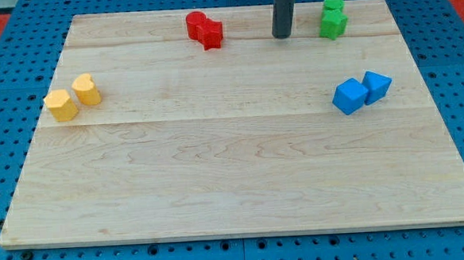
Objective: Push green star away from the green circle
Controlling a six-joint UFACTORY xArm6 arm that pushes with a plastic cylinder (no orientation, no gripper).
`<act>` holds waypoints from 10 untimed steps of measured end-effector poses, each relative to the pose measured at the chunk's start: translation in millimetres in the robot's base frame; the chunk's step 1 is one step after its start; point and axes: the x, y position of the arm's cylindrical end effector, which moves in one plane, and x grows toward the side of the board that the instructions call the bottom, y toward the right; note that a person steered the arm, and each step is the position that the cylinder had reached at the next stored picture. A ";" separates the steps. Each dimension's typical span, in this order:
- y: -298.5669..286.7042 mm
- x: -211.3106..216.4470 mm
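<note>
The green star (332, 24) lies near the view's top right on the wooden board (234, 178). The green circle (334, 4) sits just above it, touching it. My tip (282, 36) rests on the board to the left of the green star, a short gap away, at about the star's height in the view. The dark rod rises straight up out of the view's top.
Two red blocks (204, 28) touch each other left of my tip. A blue cube (349, 96) and a blue block (377, 86) sit at the right. A yellow hexagon (61, 105) and a yellow block (87, 89) sit at the left.
</note>
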 end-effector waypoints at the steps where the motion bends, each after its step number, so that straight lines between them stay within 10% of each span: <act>1: 61.6 21.8; 5: 179.5 -35.7; 10: 18.8 -19.1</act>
